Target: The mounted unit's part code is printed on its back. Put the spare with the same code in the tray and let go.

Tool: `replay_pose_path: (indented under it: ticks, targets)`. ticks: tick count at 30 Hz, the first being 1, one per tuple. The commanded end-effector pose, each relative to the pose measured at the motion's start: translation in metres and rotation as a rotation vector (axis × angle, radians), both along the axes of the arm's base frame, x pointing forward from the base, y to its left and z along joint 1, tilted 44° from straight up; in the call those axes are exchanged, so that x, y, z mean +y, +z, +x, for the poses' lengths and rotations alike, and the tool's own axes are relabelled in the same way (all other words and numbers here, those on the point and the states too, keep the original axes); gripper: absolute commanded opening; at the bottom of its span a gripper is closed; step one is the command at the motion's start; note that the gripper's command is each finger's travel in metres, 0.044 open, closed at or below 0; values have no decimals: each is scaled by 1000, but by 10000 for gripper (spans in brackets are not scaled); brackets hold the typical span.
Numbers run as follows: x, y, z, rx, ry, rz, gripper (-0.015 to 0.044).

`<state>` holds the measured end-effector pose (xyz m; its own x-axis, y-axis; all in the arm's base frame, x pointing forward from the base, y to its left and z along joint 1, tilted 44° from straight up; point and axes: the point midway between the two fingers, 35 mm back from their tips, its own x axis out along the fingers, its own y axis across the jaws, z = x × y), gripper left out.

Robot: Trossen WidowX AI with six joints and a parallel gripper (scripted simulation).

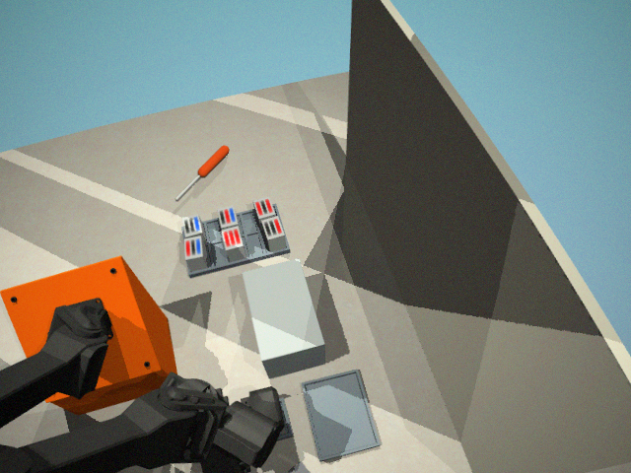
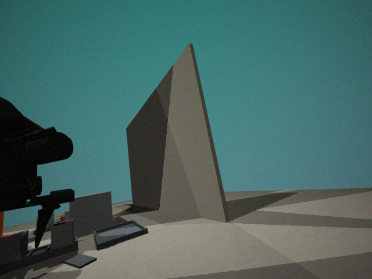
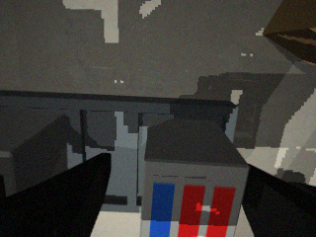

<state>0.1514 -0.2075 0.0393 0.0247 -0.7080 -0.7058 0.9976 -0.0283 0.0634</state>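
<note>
My gripper (image 3: pixel 174 167) is open, with its fingers on either side of a grey spare (image 3: pixel 195 143) (image 2: pixel 12 246) striped blue, red, red on top. I cannot tell whether either finger touches it. The spare stands in the near rack (image 3: pixel 44 101) (image 2: pixel 64 246). Another spare (image 3: pixel 35 135) (image 2: pixel 62 235) stands at that rack's other end. In the top view the arm hides the fingertips and both these spares. The shallow grey tray (image 1: pixel 343 404) (image 2: pixel 120 238) holds nothing. I cannot make out the mounted unit's printed code.
A far rack (image 1: pixel 239 264) holds several striped spares. A pale box (image 1: pixel 285 310) (image 2: pixel 91 213) stands between it and the tray. An orange box (image 1: pixel 137 325) is beside the arm. A tall panel (image 1: pixel 423 177) (image 2: pixel 180 150), a screwdriver (image 1: pixel 213 162) and a flat plate (image 2: pixel 80 260) are also there.
</note>
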Motion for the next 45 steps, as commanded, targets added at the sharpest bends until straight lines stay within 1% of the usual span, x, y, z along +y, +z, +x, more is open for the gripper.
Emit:
replay_pose_path:
  ticks: [1,11,16,24,28,29,37,45]
  targets:
    - [0,-5,-2,9,5,7,300]
    - [0,-5,-2,9,5,7,300]
    - [-1,-4,-2,7,1,4,169]
    - [-1,-4,-2,7,1,4,115]
    - [-1,-4,-2,7,1,4,10]
    - [-1,-4,-2,7,1,4,0]
    - [0,-3,-2,7,1,4,0]
    - [23,18,3,6,0,16,0]
